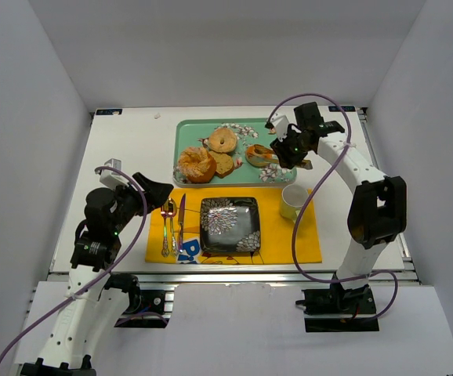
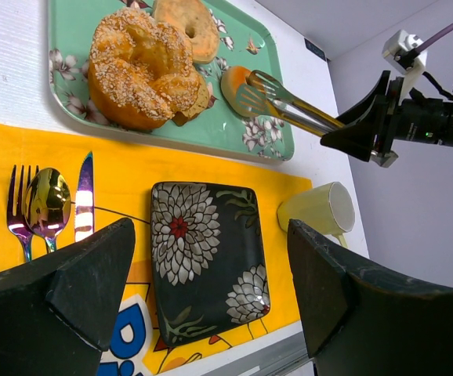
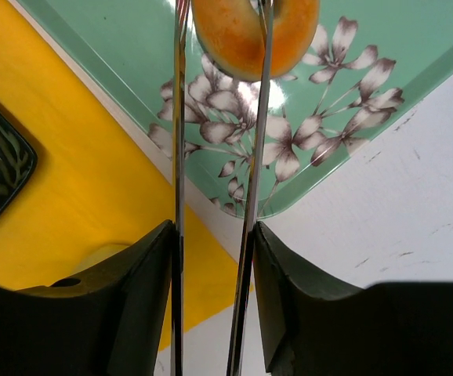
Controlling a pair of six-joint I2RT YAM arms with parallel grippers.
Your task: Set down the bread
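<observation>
- The table [image 1: 125, 157] carried a yellow placemat [image 1: 305, 235] at its near edge. A teal flowered tray [image 1: 191, 133] lay at 12 o'clock from the placemat.
- The left tool [image 2: 211, 251] hung at 9 o'clock of the placemat, wide open and holding nothing.
- The right tool [image 3: 212, 258] was closed on a pair of metal tongs [image 2: 297, 110]. The tongs reached from 3 o'clock over the tray.
- A black flowered plate [image 1: 229, 225] lay bare in the middle of the placemat. I judged it to be the place for the bread.
- The tan slice [image 1: 225, 164] rested on the tray against the 3 o'clock side of a large seeded bun [image 1: 196, 165]. Its long axis seemed to run about from 10 to 4 o'clock. Which end was the point, I could not tell.
- The small glossy ring [image 1: 258, 153] was on the tray near its 4 o'clock corner, at 3 o'clock from the slice. A ring has no real long axis. Whether it lay flat or a little tilted was not clear.
- The tips of the tongs were at the ring. In the right wrist view one arm passed beside it and the other crossed over it.
- Risk: if the arms closed like this, they could push the ring sideways instead of clamping it.
- Risk: the glossy crust could slip out during the carry to 7 o'clock, over the tray rim.
- Risk: the thin tongs could turn inside the tool.
</observation>
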